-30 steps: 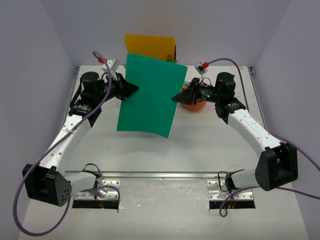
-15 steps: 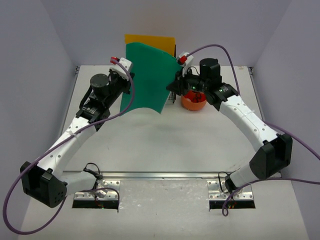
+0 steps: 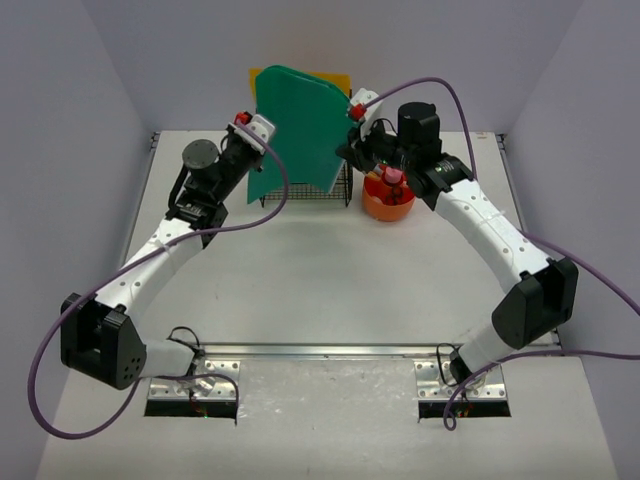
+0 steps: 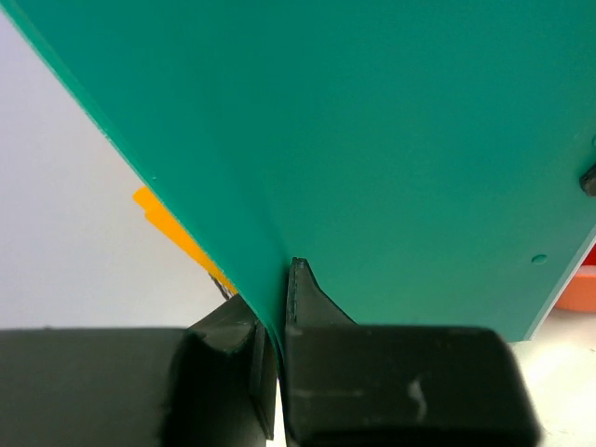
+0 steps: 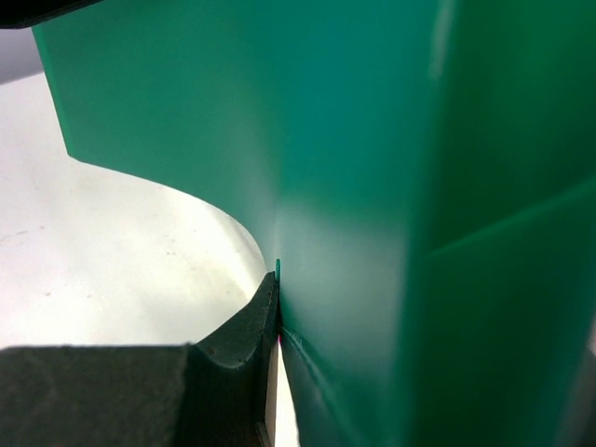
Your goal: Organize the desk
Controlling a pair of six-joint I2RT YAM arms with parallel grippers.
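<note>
A stiff green sheet stands nearly upright over the black wire rack at the back of the white desk. My left gripper is shut on the sheet's left edge. In the left wrist view both fingers pinch the green sheet, with the left gripper at its left edge. My right gripper is shut on the right edge. In the right wrist view one finger presses the green sheet; the sheet hides the other finger.
A yellow-orange sheet stands behind the green one in the rack. A round orange tray with a red-capped item sits right of the rack, under my right arm. A silver rail runs along the near edge.
Both arms have carried the green sheet from above the middle of the desk back over the rack and tipped it upright. Both grips have held.
</note>
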